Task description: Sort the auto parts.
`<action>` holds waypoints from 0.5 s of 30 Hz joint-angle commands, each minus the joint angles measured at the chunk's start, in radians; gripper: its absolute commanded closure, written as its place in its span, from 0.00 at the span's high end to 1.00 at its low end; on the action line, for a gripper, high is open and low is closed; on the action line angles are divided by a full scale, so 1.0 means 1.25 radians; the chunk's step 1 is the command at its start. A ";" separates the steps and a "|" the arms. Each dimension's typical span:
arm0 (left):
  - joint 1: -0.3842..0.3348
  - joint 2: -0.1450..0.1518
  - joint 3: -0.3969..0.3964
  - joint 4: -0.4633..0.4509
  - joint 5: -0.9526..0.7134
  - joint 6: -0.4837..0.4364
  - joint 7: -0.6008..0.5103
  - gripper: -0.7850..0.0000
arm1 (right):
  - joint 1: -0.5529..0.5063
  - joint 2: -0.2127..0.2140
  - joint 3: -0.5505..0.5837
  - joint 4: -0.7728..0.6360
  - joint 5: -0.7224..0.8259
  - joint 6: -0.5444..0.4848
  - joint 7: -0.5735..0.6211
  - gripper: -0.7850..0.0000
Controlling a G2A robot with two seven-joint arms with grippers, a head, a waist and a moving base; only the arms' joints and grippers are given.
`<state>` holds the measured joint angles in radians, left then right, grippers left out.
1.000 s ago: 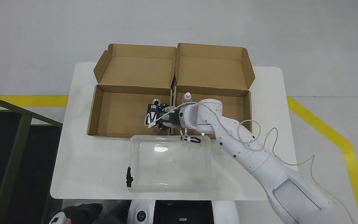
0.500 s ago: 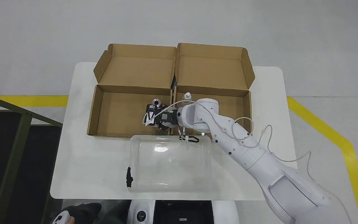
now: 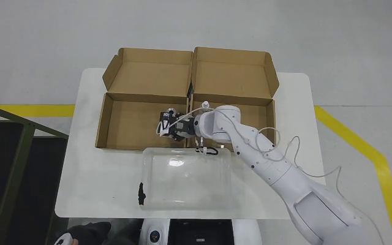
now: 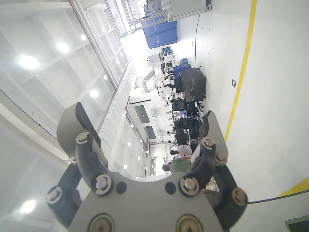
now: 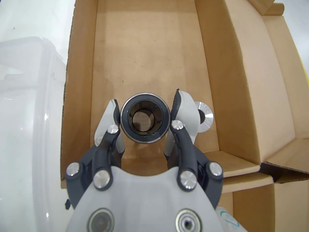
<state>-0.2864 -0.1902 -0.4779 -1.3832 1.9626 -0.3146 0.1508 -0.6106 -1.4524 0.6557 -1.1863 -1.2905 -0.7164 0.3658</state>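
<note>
- While the right gripper (image 5: 146,100) clenches a black ring (image 5: 125,124) between its jaws above a cardboard box (image 5: 144,49) floor, a silver disc (image 5: 205,117) lies just outside one jaw.
- Left gripper (image 4: 143,111) — jaws spread, nothing between them.

White table (image 3: 86,177): rounded corners, standing on the grey floor (image 3: 61,37). Yellow line (image 3: 37,110): painted on the floor, emerging beyond the table's left and right edges. Dark green frame (image 3: 18,159): on the floor, just off the table's left edge.
</note>
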 commanded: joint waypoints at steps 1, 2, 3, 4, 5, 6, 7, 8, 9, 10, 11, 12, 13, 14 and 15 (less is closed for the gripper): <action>0.000 0.000 0.000 0.000 0.000 0.000 0.000 1.00 | -0.003 0.003 0.010 -0.023 -0.002 -0.005 0.000 0.49; 0.000 0.000 0.000 0.000 0.000 0.000 0.000 1.00 | -0.005 0.005 0.016 -0.035 -0.001 -0.008 0.000 0.49; 0.000 0.000 0.000 0.000 0.000 0.000 0.000 1.00 | -0.007 0.006 0.021 -0.047 -0.001 -0.011 0.001 0.49; 0.000 0.000 0.000 0.000 0.000 0.000 0.000 1.00 | -0.009 0.008 0.026 -0.060 0.001 -0.014 0.002 0.49; 0.000 0.000 0.000 0.000 0.000 0.000 0.000 1.00 | -0.011 0.010 0.032 -0.073 0.002 -0.017 0.002 0.49; 0.000 0.000 0.000 0.000 0.000 0.000 0.000 1.00 | -0.014 0.011 0.037 -0.088 0.002 -0.021 0.002 0.49; 0.000 0.000 0.000 0.000 0.000 0.000 0.000 1.00 | -0.017 0.013 0.042 -0.103 0.005 -0.025 0.000 0.49; 0.000 0.000 0.000 0.000 0.000 0.000 0.000 1.00 | -0.021 0.015 0.048 -0.119 0.006 -0.028 0.000 0.49; 0.000 0.000 0.000 0.000 0.000 0.000 0.000 1.00 | -0.025 0.017 0.054 -0.137 0.005 -0.030 0.000 0.50; 0.000 0.000 0.000 0.000 0.000 0.000 0.000 1.00 | -0.030 0.019 0.060 -0.156 0.005 -0.031 -0.001 0.50; 0.000 0.000 0.000 0.000 0.000 0.000 0.000 1.00 | -0.035 0.022 0.067 -0.174 0.006 -0.034 0.000 0.50; 0.000 0.000 0.000 0.000 0.000 0.000 0.000 1.00 | -0.041 0.024 0.074 -0.192 0.005 -0.036 0.000 0.50; 0.000 0.000 0.000 0.000 0.000 0.000 0.000 1.00 | -0.047 0.027 0.082 -0.211 0.004 -0.037 0.001 0.50; 0.000 0.000 0.000 0.000 0.000 0.000 0.000 1.00 | -0.054 0.030 0.091 -0.229 0.006 -0.038 0.001 0.51; 0.000 0.000 0.000 0.000 0.000 0.000 0.000 1.00 | -0.063 0.033 0.100 -0.246 0.007 -0.040 0.001 0.52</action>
<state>-0.2864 -0.1902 -0.4779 -1.3832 1.9626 -0.3146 0.1508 -0.6785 -1.4149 0.7687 -1.4702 -1.2838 -0.7643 0.3667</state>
